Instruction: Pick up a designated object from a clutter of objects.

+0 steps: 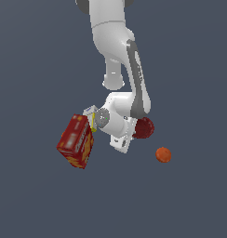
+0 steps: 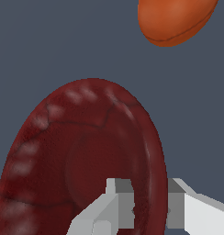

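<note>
The dark red bowl (image 2: 81, 160) with its ribbed rim fills most of the wrist view. My gripper (image 2: 150, 206) straddles the bowl's rim, one finger (image 2: 118, 202) inside and the other finger (image 2: 180, 204) outside, both pressed against the wall. In the exterior view the bowl (image 1: 146, 128) shows only partly behind the white arm, and the fingertips are hidden there. The small orange ball (image 1: 163, 155) lies apart from the bowl towards the exterior view's right; it also shows in the wrist view (image 2: 176, 20).
The large red-and-orange box (image 1: 76, 142) stands tilted at the exterior view's left. The small white carton (image 1: 90, 110) and the yellow cup (image 1: 94, 123) peek out between the box and the arm. All rest on a dark grey floor.
</note>
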`<state>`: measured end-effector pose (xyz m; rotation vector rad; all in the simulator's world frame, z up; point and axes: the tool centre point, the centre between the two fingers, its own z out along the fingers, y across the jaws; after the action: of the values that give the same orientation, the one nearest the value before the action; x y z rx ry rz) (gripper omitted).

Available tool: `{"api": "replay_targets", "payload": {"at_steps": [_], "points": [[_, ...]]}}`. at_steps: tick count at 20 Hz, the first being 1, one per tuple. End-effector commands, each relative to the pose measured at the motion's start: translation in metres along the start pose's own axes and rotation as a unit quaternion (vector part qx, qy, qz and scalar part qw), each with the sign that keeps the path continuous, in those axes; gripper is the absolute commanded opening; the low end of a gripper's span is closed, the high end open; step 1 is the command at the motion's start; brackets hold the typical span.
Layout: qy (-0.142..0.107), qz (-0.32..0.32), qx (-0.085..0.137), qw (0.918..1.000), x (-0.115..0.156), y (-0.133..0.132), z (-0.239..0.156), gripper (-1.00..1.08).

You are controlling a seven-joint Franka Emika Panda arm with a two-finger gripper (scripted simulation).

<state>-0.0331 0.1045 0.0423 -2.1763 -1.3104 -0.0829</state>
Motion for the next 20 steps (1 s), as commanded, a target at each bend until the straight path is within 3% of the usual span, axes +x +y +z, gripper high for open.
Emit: {"api": "replay_targets", "payload": {"at_steps": [1, 10, 20], "points": [[0.0, 0.0, 0.0, 1.0, 0.0, 0.0, 0.0, -1.0], [0.0, 0.0, 0.0, 1.0, 0.001, -0.008, -0.019, -1.0], [-0.002, 0.0, 0.0, 1.0, 0.006, -0.036, -0.085, -1.0]]}}
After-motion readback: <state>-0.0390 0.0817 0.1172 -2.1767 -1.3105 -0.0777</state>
